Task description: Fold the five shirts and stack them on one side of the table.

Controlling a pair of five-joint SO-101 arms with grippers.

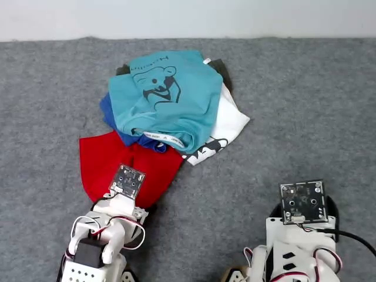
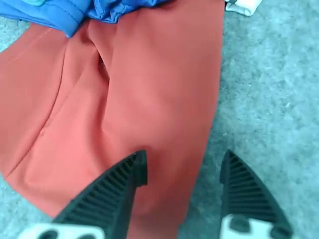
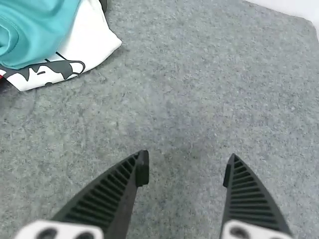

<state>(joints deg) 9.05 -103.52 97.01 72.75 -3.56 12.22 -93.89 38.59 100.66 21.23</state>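
While the shirts [image 1: 170, 111] lie unfolded in one heap on the grey table [image 1: 305, 100] — teal shirt [image 1: 161, 94] on top, red shirt [image 1: 106, 164] nearest the arms — the left gripper [image 2: 185, 164] is spread over the red shirt's edge; the right gripper [image 3: 185, 167], also spread, hangs over bare table, apart from the heap.

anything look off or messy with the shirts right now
Yes: nothing is folded; everything sits in one rumpled, overlapping heap. The teal shirt lies crumpled on top, the blue shirt and white shirt poke out beneath it, a dark shirt peeks out behind, and the red shirt sprawls wrinkled at the near side.
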